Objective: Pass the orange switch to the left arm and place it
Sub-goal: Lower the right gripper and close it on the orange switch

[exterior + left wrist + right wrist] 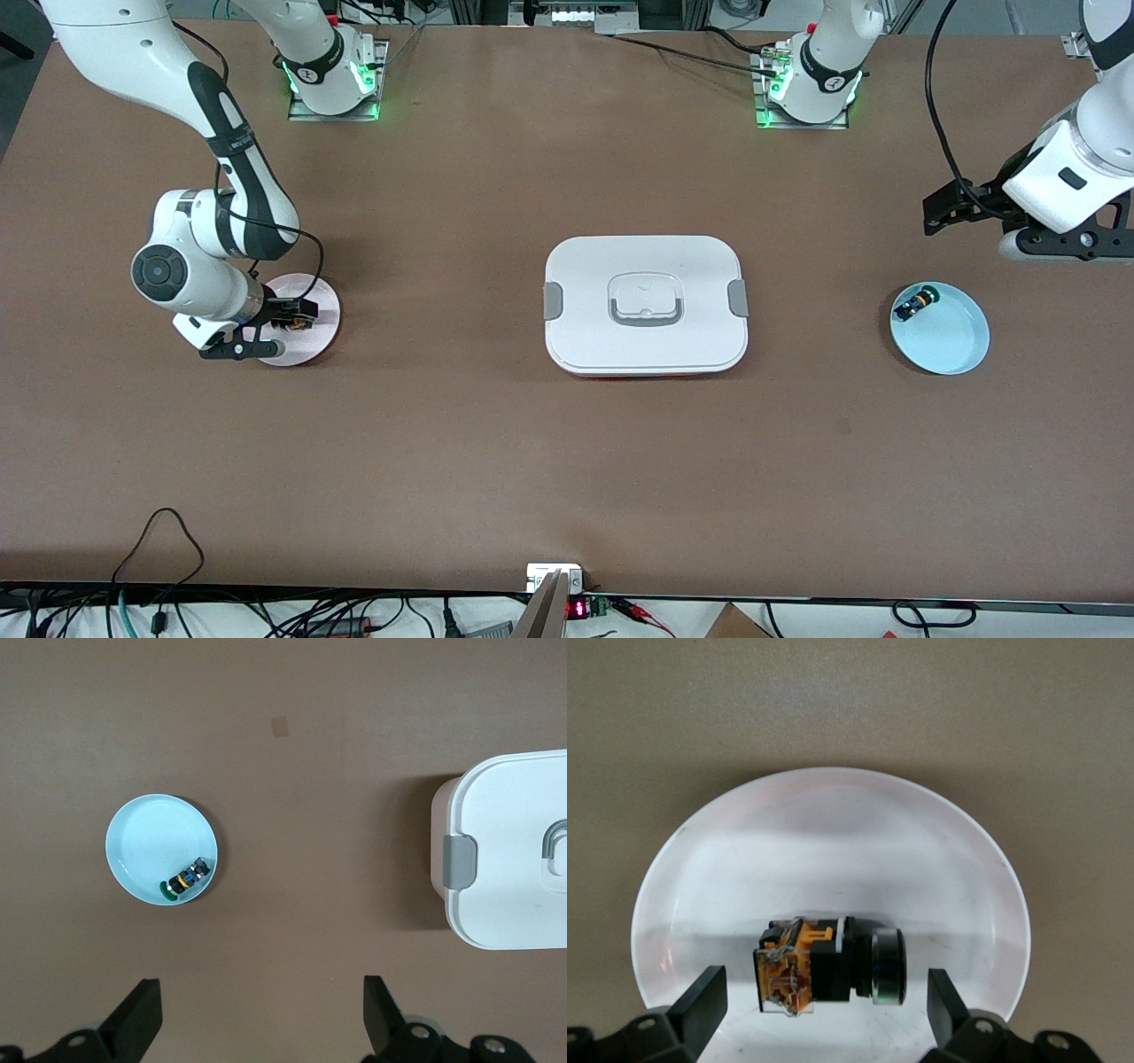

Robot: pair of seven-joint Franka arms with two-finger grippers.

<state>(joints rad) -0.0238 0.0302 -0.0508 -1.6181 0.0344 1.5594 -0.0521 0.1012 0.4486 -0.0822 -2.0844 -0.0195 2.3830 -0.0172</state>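
Likely light and rigid, the orange switch (824, 967) is best pinched across its black body; right gripper (824, 1014) is spread wide around it, left gripper (261, 1014) wide too.

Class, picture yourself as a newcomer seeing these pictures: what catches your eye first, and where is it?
The big white box sits mid-table. At the right arm's end, the right end effector hangs open, low over the pink plate holding the orange switch. The left end effector, open, waits near the blue plate.
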